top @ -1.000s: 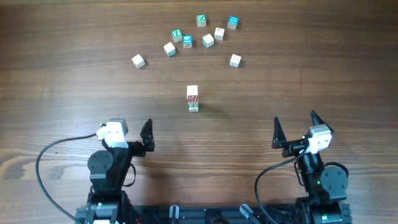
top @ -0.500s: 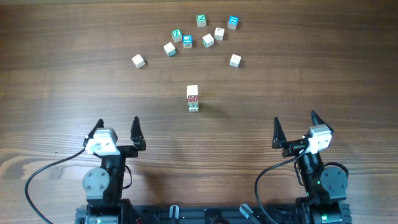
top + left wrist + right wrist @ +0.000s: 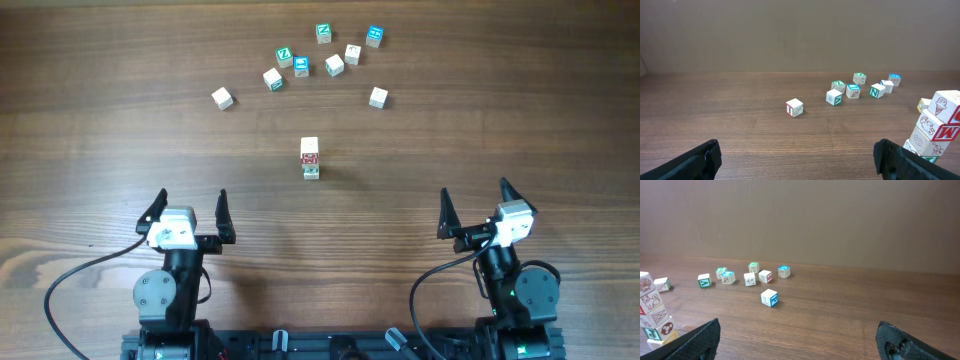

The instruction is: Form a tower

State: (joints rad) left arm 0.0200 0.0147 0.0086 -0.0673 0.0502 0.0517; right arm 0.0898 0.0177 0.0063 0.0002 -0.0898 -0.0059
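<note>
Your tower (image 3: 310, 158), a one-cube-wide column of small pale wooden letter cubes with crisp square edges, stands on the brown wood-grain table (image 3: 100, 130), well ahead of the left gripper (image 3: 190, 197) and the right gripper (image 3: 474, 192), whose black pointed fingers are spread wide apart and hold nothing. Overhead gives you only its plain top, red marks and a green-marked base, while the left wrist view shows line drawings and a red letter on its sides, and the right wrist view shows a yellow cube low down. The scattered loose wooden cubes (image 3: 301, 66), marked green, blue or red, lie beyond the tower
</note>
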